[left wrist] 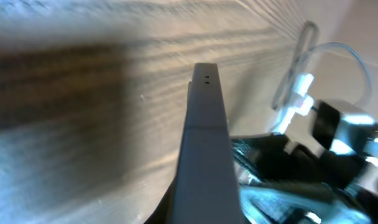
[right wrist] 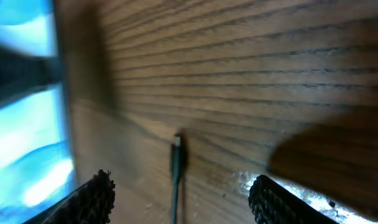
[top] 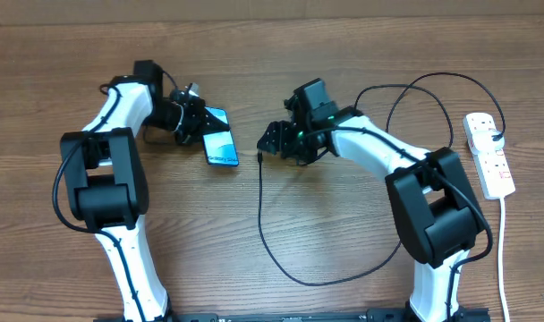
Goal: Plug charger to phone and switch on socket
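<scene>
The left end effector (top: 190, 118) is clamping the phone (top: 221, 143) left of centre. The right end effector (top: 272, 141) is straddling the charger (top: 259, 206) tip on the desk (top: 344, 224), jaws wide.

No legible text, brand, number or sign anywhere; lit blue screen of the phone (top: 221, 148), left of the tabletop's middle, too small overhead for any lettering to be made out; only a blue blur in the right wrist view; no readable marking on the white socket (top: 488, 154) by the tabletop's right edge.
</scene>
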Robot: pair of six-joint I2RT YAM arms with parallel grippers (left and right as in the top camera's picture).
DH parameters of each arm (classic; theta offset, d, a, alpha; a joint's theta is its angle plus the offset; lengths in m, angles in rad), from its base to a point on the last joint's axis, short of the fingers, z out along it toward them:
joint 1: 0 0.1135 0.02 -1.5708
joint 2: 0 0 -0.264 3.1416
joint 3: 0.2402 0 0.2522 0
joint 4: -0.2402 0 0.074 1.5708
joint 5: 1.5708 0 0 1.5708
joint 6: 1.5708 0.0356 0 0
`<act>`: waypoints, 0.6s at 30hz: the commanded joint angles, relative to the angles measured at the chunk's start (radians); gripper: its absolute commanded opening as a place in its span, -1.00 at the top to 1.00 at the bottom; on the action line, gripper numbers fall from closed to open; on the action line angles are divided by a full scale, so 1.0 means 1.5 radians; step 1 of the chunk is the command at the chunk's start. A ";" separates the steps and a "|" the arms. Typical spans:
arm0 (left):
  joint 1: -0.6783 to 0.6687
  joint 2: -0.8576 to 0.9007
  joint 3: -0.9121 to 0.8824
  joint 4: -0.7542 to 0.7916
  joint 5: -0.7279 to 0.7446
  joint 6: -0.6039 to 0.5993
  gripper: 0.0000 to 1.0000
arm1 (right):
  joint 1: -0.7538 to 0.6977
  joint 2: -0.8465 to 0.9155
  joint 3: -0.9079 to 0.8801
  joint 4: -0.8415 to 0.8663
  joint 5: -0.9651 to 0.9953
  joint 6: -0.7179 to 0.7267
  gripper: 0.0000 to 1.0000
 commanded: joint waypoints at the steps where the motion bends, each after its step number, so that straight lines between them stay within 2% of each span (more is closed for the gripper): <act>1: 0.021 -0.010 0.006 -0.022 0.107 0.082 0.92 | 0.030 -0.012 0.002 -0.002 0.112 0.002 -0.33; 6: 0.039 -0.010 0.006 -0.045 0.103 0.112 0.92 | 0.066 -0.012 0.002 -0.039 0.189 0.060 -0.15; 11: 0.041 -0.010 0.006 -0.054 0.101 0.127 0.92 | 0.103 -0.012 0.002 -0.075 0.269 0.063 -0.06; 14: 0.041 -0.010 0.006 -0.054 0.101 0.127 0.92 | 0.128 -0.012 0.001 -0.093 0.296 0.065 0.12; 18: 0.041 -0.010 0.006 -0.053 0.101 0.127 0.91 | 0.165 -0.012 0.001 -0.094 0.334 0.069 0.21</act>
